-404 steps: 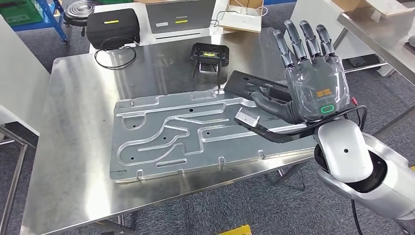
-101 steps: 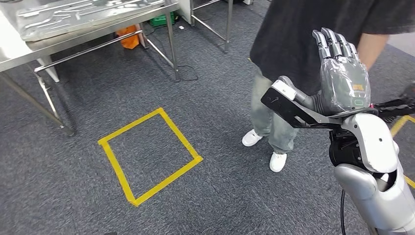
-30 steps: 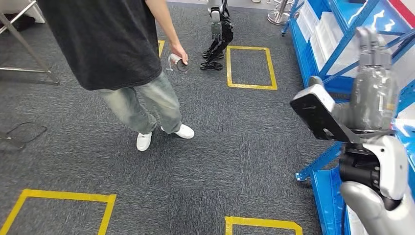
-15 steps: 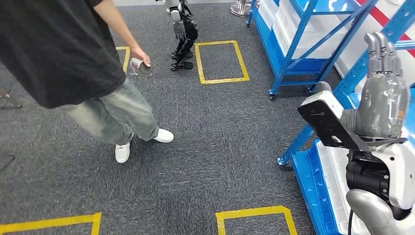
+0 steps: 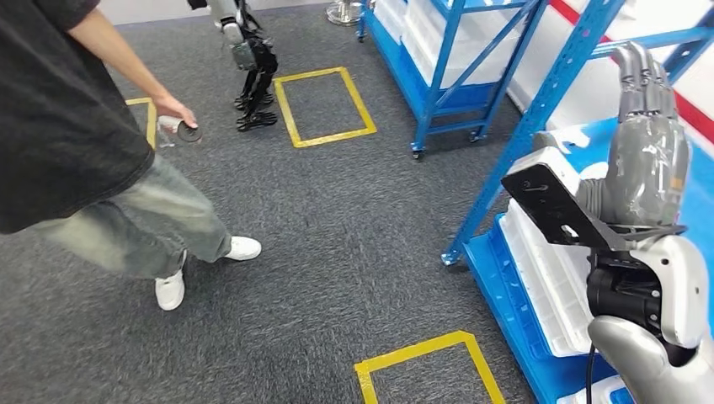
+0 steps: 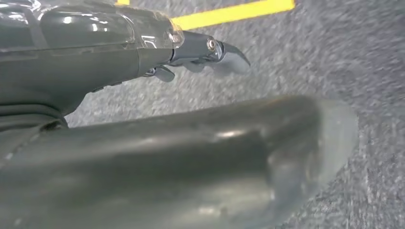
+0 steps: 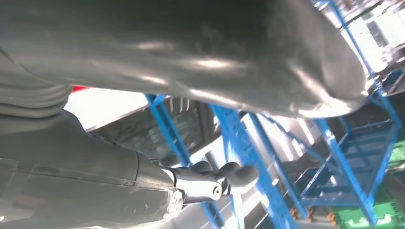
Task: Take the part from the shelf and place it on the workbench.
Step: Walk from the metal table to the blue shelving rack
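The right hand [image 5: 644, 160] is raised with straight fingers, holding nothing, just in front of the blue shelf [image 5: 539, 109]. The left hand [image 6: 119, 119] hangs open above the carpet [image 6: 334, 52].

I count two blue shelves [image 5: 438, 59], three yellow floor squares [image 5: 324, 105], one person [image 5: 76, 143], one other robot [image 5: 248, 59], and two hands [image 5: 644, 160] of mine.

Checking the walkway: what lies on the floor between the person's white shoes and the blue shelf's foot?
In the head view, bare grey carpet lies between the white shoes and the blue shelf.
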Controlling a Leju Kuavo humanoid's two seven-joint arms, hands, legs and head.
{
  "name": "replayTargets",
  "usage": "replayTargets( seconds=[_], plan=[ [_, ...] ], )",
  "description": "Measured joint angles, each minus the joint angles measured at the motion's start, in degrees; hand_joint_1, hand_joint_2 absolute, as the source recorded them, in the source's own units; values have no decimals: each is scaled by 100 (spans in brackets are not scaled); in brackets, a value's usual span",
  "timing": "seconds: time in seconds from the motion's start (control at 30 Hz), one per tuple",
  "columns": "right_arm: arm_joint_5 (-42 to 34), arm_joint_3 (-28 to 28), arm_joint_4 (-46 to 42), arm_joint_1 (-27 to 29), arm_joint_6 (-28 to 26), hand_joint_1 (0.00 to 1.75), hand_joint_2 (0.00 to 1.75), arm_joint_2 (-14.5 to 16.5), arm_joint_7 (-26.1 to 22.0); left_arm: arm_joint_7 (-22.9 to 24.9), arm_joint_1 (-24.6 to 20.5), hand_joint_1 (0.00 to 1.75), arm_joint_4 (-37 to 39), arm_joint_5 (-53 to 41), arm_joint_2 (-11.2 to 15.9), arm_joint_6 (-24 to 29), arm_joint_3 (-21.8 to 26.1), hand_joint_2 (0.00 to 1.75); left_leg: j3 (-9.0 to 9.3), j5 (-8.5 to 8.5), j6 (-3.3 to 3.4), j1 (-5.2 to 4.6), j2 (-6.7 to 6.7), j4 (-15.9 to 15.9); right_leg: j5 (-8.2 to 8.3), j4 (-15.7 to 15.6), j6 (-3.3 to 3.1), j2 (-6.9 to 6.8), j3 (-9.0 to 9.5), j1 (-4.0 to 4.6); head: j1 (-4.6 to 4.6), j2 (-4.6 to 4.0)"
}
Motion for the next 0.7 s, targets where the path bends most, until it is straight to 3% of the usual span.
replayTargets(
  seconds=[0.03, 0.1, 0.13, 0.17, 0.23, 0.3, 0.37, 0.4, 0.43, 0.5, 0.57, 0.63, 0.67, 0.7],
  plan=[
    [-10, -10, 2, -22, 25, 0, 0, 1, 0, 13, -5, 0, 2, -1, 7, 4, 1, 0, 19, -10, 26, -9, 107, -10, -155, 303, 23, -179, -153, 6, 33, 0],
    [-17, -28, 9, -25, 86, 0, 0, 7, 0, 29, -3, 0, 3, -2, 9, 7, 1, 0, 39, -41, 60, -36, 323, -12, -462, 1056, 55, -349, -545, -2, 72, 0],
    [-19, -39, 11, -6, 116, 0, 0, 8, 0, 32, -4, 0, 3, -2, 10, 8, 1, 0, 48, -59, 66, -48, 426, -12, -509, 1288, 59, -376, -672, -6, 75, 0],
    [-19, -50, 13, 11, 139, 0, 0, 10, 0, 33, -9, 0, 3, -1, 10, 10, 1, 0, 61, -76, 64, -60, 518, -11, -451, 1321, 52, -390, -694, -7, 79, 0],
    [-19, -96, 11, 35, 161, 0, 0, 9, 0, 33, -30, 0, 3, 0, 4, 13, 1, 0, 109, -116, 54, -80, 673, -12, -78, 761, -8, -455, -401, 8, 82, 0],
    [-18, -149, 1, 41, 163, 0, 0, 5, 0, 31, -56, 0, 3, 2, -12, 15, 1, 0, 150, -158, 29, -104, 791, -12, 174, 41, -103, -650, -7, 71, 74, 0],
    [-13, -181, -14, 55, 166, 0, 0, 3, 0, 30, -65, 0, 3, 8, -28, 16, 1, 0, 166, -183, -17, -114, 888, -18, 171, -226, -165, -752, 133, 133, 63, 0],
    [-10, -197, -18, 69, 166, 0, 0, 2, 0, 29, -66, 0, 3, 14, -36, 19, 1, 0, 182, -191, -43, -114, 933, -26, 168, -251, -184, -711, 134, 142, 63, 0],
    [-8, -222, -25, 88, 163, 0, 0, 1, 0, 27, -67, 0, 2, 22, -42, 22, 1, 0, 201, -215, -74, -105, 910, -27, 176, -279, -206, -666, 153, 130, 66, 0],
    [-3, -280, -50, 108, 143, 0, 0, -2, 0, 16, -63, 0, 1, 47, -50, 31, 1, 0, 155, -368, -121, -87, 579, 155, 203, -366, -254, -584, 212, 95, 47, 0],
    [-3, -313, -68, 131, 130, 0, 0, 2, 0, 2, -36, 0, 1, 77, -49, 41, 1, 0, -142, -681, -147, -78, 228, 761, 215, -409, -289, -503, 246, 79, 16, 0],
    [-5, -327, -66, 159, 144, 0, 0, 5, 0, -7, 10, 0, 2, 108, -49, 58, 2, 0, -521, -883, -166, -79, 202, 1406, 203, -402, -306, -385, 250, 82, 4, 0],
    [-6, -343, -66, 165, 158, 0, 0, 5, 0, -11, 28, 0, 4, 120, -49, 69, 2, 0, -614, -830, -177, -74, 215, 1503, 194, -393, -303, -313, 253, 78, -1, 0],
    [-7, -367, -66, 165, 174, 0, 0, 5, 0, -16, 41, 0, 5, 127, -48, 77, 3, 0, -607, -662, -190, -63, 212, 1391, 181, -377, -289, -238, 258, 68, -5, 0]
  ],
)
